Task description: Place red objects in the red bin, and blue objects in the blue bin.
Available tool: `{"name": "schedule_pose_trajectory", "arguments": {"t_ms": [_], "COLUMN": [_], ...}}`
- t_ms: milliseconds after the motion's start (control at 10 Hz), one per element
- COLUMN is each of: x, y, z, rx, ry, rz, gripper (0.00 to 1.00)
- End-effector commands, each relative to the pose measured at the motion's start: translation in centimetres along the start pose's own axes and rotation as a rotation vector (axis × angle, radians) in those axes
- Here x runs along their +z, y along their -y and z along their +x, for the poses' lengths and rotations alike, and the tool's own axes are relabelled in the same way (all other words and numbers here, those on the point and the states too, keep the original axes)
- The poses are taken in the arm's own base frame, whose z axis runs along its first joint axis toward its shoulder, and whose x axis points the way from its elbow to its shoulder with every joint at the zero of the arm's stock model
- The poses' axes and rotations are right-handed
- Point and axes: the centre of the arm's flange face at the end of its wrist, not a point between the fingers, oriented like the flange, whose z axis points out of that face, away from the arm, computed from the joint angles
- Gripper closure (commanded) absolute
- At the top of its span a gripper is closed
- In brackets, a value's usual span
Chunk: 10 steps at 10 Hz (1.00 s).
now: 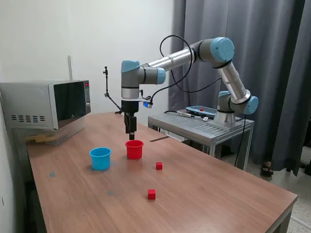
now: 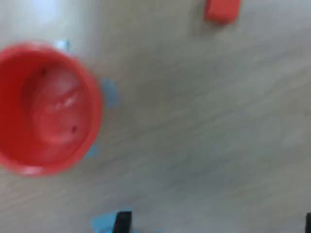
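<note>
Exterior view shows the arm reaching from its metal stand point(image 1: 204, 127) out over the wooden tabletop point(image 1: 204, 194), with the hand point(image 1: 130, 137) pointing straight down off to the side of the red bin point(image 1: 134, 149). The red bin stands upright near the middle of the tabletop, and the blue bin point(image 1: 100, 158) stands upright just beside it toward the exterior view's left, the two apart. One red cube point(image 1: 159, 166) lies a little way off the red bin toward the exterior view's right and nearer the camera; a second red cube point(image 1: 151, 194) lies further forward still, well apart from both bins. A microwave point(image 1: 46, 104) sits at the far corner on the exterior view's left. The wrist view looks down into the red bin point(image 2: 46, 121), blurred, with one red cube point(image 2: 222, 9) on the bare wood apart from it. The dark fingertips point(image 2: 121, 223) show only at the picture's edge, seemingly spread apart with nothing between them. No blue cubes can be made out in either view.
</note>
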Motion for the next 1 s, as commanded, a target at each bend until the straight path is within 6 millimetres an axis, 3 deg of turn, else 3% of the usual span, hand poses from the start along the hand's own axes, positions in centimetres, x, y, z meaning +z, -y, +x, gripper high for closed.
{"name": "schedule_pose_trajectory", "arguments": {"t_ms": [0,200,300,600,900], "x": [-0.3,0.4,1.7,3.2,6.0], "y": [4.3,6.8,8.3,9.5,11.1], "z": [3.1,3.3,4.6,5.7,5.1], "rx": [-0.029,-0.004,-0.028,0.014,0.162], "ry": [0.013,0.023,0.031,-0.050,-0.032], "rz": [0.064,0.103,0.130,0.124,0.146], "gripper": [0.00,0.00,0.00,0.00,0.00]}}
